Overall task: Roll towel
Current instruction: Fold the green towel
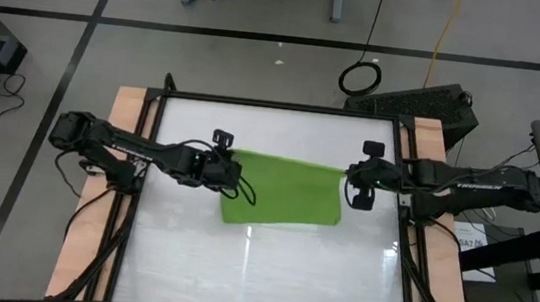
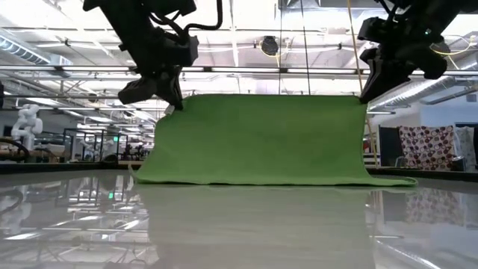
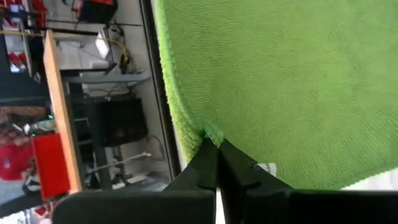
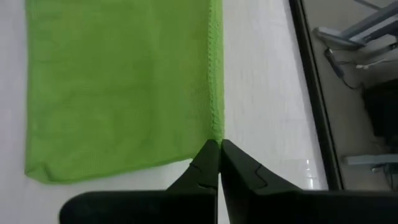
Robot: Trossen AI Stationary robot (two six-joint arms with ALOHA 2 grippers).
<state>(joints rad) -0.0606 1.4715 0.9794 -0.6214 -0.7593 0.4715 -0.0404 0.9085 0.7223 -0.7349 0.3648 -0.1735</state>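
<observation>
Green towel (image 2: pixel 258 138) hung limp and light, left gripper (image 3: pixel 217 144) and right gripper (image 4: pixel 219 144) each pinched shut on a top corner.

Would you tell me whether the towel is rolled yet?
Not rolled: the towel hangs spread, two corners lifted, its lower edge on the table.

Towel (image 3: pixel 292 81) far edge cut off by frame in left wrist view; corner hidden btwn left hand (image 3: pixel 217 149) fingertips.
</observation>
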